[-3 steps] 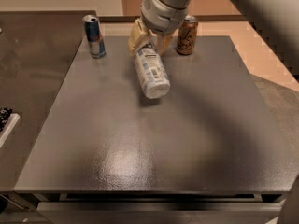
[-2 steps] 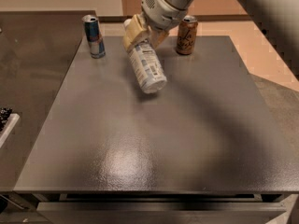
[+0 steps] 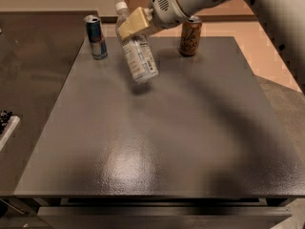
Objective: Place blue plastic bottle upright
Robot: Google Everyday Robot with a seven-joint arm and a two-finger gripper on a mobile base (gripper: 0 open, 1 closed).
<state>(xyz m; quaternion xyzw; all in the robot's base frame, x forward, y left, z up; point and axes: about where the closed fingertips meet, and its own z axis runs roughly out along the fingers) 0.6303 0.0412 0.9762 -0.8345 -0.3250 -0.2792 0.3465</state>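
The blue plastic bottle [image 3: 136, 49] is clear with a white cap and a white label. It hangs tilted above the grey table [image 3: 157, 128], cap up and to the left, bottom down and to the right, casting a shadow below. My gripper [image 3: 132, 26] is shut on the bottle's upper part, with its tan fingers [image 3: 131, 24] across the neck. The arm reaches in from the upper right.
A blue-and-silver slim can [image 3: 96, 36] stands at the table's far left. A brown can [image 3: 190, 36] stands at the far middle, behind the arm. A darker counter [image 3: 33, 70] lies to the left, with a small object [image 3: 5, 123] at its edge.
The bottle hung tilted above the table in the gripper. Now it is lifted slightly higher and tipped more upright, cap raised toward the back left.
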